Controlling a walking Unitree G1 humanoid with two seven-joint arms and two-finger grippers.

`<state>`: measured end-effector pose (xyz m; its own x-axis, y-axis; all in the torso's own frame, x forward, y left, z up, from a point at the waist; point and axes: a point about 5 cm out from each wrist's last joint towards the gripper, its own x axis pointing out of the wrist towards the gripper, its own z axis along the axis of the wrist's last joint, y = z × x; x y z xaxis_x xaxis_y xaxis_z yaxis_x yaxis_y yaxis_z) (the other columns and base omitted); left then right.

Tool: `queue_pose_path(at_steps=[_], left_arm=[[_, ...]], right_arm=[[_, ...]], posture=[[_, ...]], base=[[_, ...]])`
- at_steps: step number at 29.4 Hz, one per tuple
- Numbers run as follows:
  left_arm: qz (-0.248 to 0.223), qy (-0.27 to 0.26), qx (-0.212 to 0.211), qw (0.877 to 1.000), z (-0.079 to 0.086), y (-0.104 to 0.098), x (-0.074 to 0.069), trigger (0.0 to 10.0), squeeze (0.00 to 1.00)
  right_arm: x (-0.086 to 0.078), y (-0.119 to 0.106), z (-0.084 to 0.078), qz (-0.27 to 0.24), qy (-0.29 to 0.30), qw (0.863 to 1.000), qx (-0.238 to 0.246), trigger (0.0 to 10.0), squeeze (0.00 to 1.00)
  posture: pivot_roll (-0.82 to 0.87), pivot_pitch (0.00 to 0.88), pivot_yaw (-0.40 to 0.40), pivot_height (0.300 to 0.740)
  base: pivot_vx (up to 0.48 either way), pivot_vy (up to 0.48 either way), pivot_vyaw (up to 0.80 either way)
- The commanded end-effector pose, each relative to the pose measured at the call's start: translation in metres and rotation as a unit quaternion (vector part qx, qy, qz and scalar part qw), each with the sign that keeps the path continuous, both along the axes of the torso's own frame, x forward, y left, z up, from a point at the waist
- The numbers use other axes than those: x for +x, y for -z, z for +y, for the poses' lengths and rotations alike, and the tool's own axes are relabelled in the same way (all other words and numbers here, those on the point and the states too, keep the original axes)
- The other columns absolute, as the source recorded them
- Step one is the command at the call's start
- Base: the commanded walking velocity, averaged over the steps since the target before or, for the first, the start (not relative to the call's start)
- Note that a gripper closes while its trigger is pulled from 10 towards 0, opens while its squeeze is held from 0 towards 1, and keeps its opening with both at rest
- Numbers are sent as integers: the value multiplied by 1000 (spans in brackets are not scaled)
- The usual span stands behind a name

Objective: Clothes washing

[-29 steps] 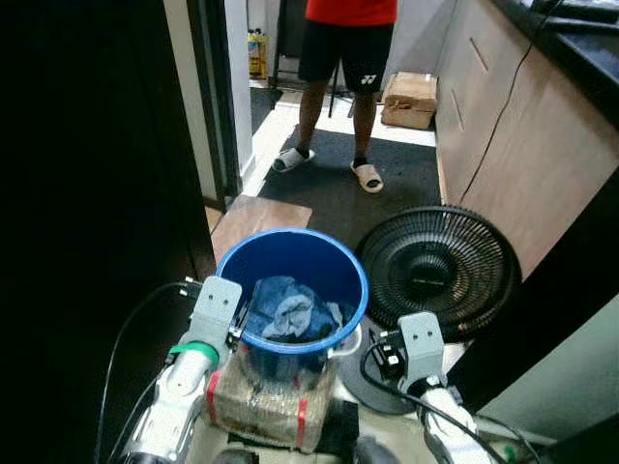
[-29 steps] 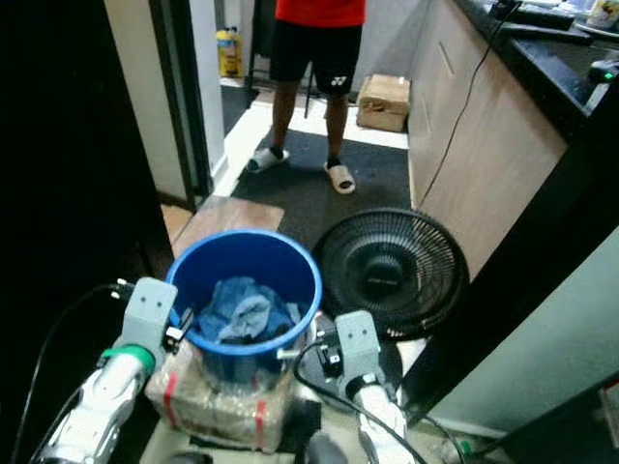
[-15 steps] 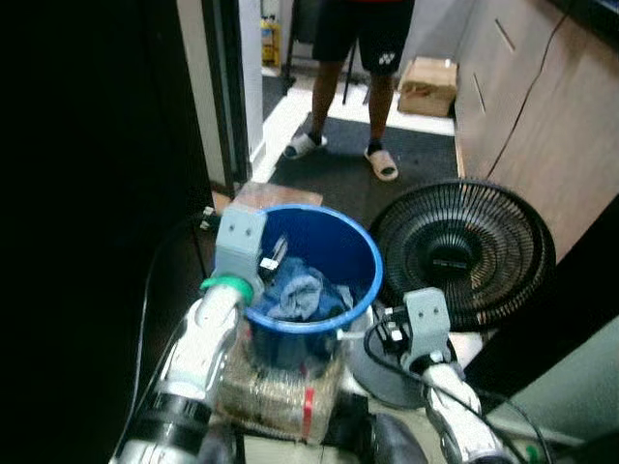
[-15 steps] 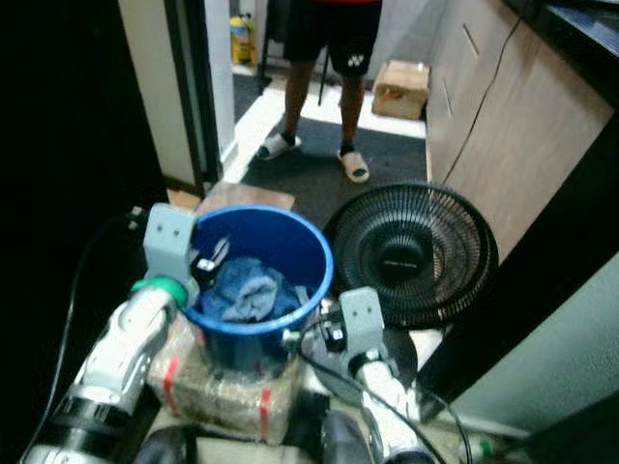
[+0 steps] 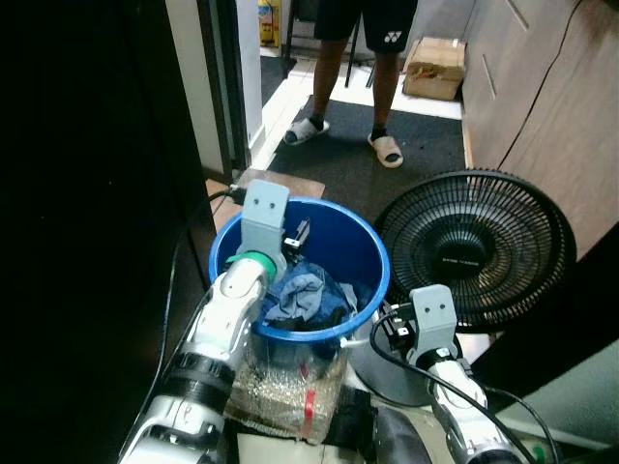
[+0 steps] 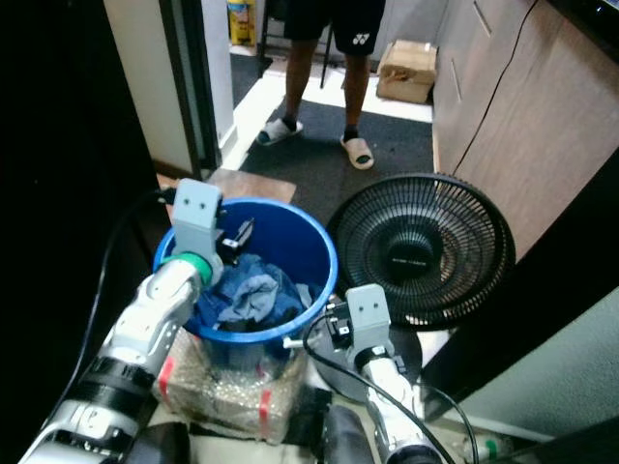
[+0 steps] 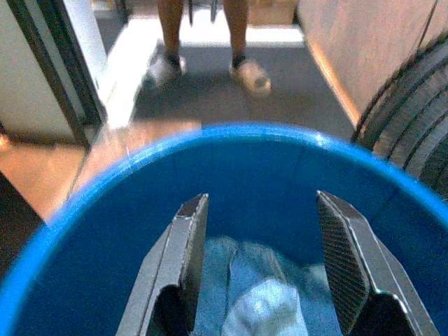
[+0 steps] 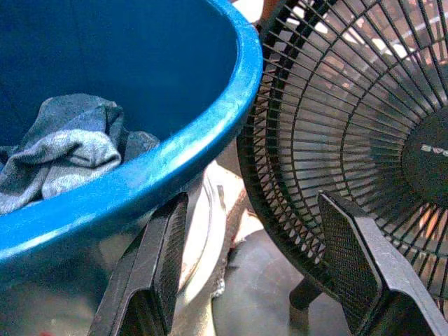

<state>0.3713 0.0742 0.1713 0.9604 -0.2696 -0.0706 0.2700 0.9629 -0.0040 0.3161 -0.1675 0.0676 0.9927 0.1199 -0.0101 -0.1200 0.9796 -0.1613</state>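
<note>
A blue bucket (image 5: 373, 253) stands on a bubble-wrapped box before me, with a heap of blue and grey clothes (image 5: 305, 295) in its bottom. My left gripper (image 7: 260, 203) is open and reaches over the bucket's near-left rim, its fingers (image 5: 296, 234) above the clothes and touching nothing. The clothes (image 7: 262, 308) lie just below it. My right gripper (image 8: 253, 203) is open and sits low outside the bucket's right wall (image 8: 140, 175), between the bucket and a fan. It holds nothing.
A black floor fan (image 5: 474, 251) stands close on the bucket's right. The bucket rests on a bubble-wrapped box with red tape (image 5: 285, 391). A person in sandals (image 5: 363, 58) stands ahead on a dark mat, near a cardboard box (image 5: 435, 68). Dark wall left, wooden cabinets (image 5: 542, 87) right.
My left arm has gone forward, from beside the bucket's left wall to over its rim. The right gripper stays by the fan. The camera has tilted a little.
</note>
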Motion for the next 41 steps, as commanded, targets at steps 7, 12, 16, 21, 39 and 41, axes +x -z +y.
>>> queue_pose_path(at_steps=[7, 12, 16, 21, 39, 41], left_arm=[[174, -20, -44, 984, 0, 51, -9, 10000, 0], [225, -31, -45, 973, 4, 77, -18, 10000, 0], [260, -42, -54, 963, 13, 96, -25, 10000, 0], [274, -44, -57, 959, 17, 103, -29, 10000, 0], [155, 10, 154, 976, 40, 122, -41, 10000, 0], [139, 9, 178, 974, 45, 123, -42, 10000, 0]], right_arm=[[-1, 3, -3, 14, -2, 1000, -4, 10000, 0], [0, 3, -2, 17, -4, 1000, -5, 10000, 0], [-1, 1, -2, 14, -8, 1000, -7, 10000, 0], [-1, 0, -2, 13, -10, 1000, -8, 10000, 0], [-5, 0, -3, 10, -13, 1000, -12, 10000, 0], [-5, -1, -3, 10, -13, 1000, -12, 10000, 0]], posture=[[73, 140, 18, 577], [73, 167, 20, 577], [66, 188, 18, 577], [60, 202, 15, 577], [42, 203, 11, 577], [39, 202, 11, 577]], base=[[0, 0, 0], [0, 0, 0], [0, 0, 0], [0, 0, 0], [0, 0, 0], [0, 0, 0]])
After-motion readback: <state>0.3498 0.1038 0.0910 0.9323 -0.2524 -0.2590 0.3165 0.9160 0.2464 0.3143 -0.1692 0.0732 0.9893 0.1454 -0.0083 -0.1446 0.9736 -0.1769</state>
